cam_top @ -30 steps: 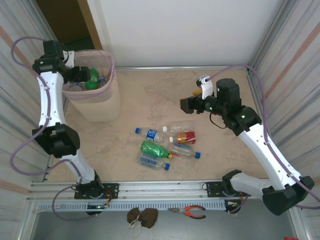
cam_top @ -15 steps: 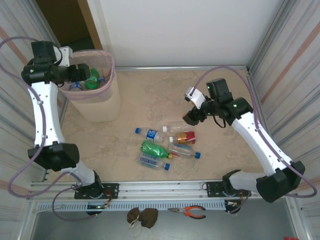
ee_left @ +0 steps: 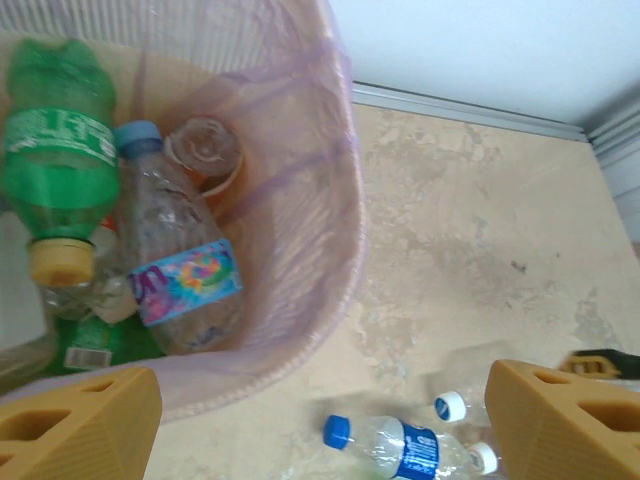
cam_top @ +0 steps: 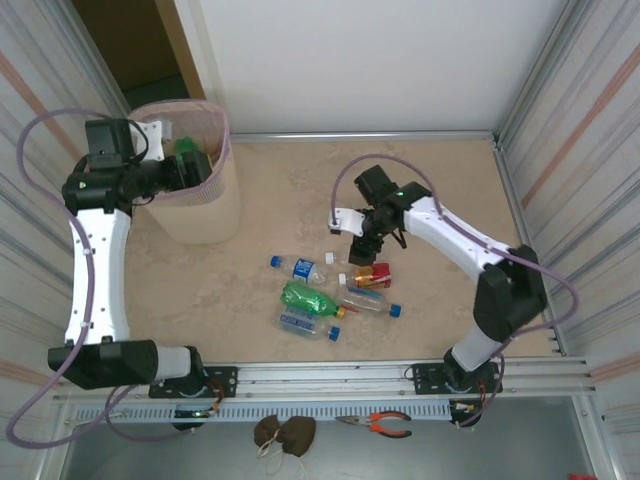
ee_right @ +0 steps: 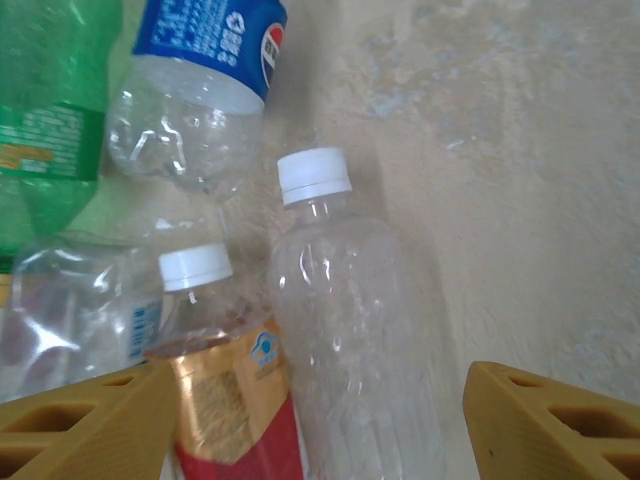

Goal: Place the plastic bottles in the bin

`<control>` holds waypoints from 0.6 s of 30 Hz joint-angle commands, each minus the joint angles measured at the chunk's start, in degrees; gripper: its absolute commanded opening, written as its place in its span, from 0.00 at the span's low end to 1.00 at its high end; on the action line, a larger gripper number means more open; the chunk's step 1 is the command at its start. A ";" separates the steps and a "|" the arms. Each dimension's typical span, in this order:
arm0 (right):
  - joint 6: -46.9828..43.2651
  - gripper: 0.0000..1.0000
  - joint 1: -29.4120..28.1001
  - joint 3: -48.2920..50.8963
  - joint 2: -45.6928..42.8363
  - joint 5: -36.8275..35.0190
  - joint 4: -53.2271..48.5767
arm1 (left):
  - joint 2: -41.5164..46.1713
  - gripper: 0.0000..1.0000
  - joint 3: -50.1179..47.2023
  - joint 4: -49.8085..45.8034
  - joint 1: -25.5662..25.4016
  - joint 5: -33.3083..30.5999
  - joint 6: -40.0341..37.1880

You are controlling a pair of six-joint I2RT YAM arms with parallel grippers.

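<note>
Left gripper (cam_top: 185, 170) hangs at the rim of the pink bin (cam_top: 205, 225), which stands at the far-left corner of the table (cam_top: 300, 190). Its jaws are wide apart w/ nothing btwn them. In its wrist cam the fingers (ee_left: 80, 425) sit low in the corners. Inside the bin lie a green bottle w/ yellow cap (ee_left: 60, 150), a clear bottle w/ multicolour label (ee_left: 180, 275) and blue cap, and an orange-tinted bottle (ee_left: 205, 150) seen end-on (more sits under them, too jumbled to name).

Right gripper (cam_top: 361, 248) is low over the loose pile mid-table, jaws apart and not clamped on anything. In its wrist cam the fingers (ee_right: 550, 425) sit either side of a clear white-cap bottle (ee_right: 350, 320) lying flat, w/ bare table btwn it and one finger. A red-and-gold-label bottle (ee_right: 235, 410), also white-capped, touches its side. Beyond are a Pepsi-label bottle (ee_right: 195, 80) and a green table bottle (ee_right: 45, 120).

From above, the pile also has a flat clear bottle (cam_top: 305, 322) nearest the arm bases. All of it lies well apart from the bin.
</note>
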State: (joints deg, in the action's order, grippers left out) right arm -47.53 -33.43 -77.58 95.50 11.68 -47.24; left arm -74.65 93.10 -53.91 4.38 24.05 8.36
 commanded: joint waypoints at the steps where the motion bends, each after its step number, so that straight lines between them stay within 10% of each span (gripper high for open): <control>1: -4.11 0.73 -0.23 -2.60 4.80 -3.56 -1.97 | 4.07 0.84 -4.49 5.12 -1.12 2.77 4.03; 18: -3.52 0.71 4.78 -3.98 15.48 -7.61 2.00 | 7.21 0.83 -12.14 9.81 -6.45 2.17 7.40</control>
State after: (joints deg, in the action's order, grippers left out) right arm -50.24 -30.24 -79.83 109.32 5.45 -45.56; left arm -68.14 81.38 -45.89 -1.69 25.91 15.25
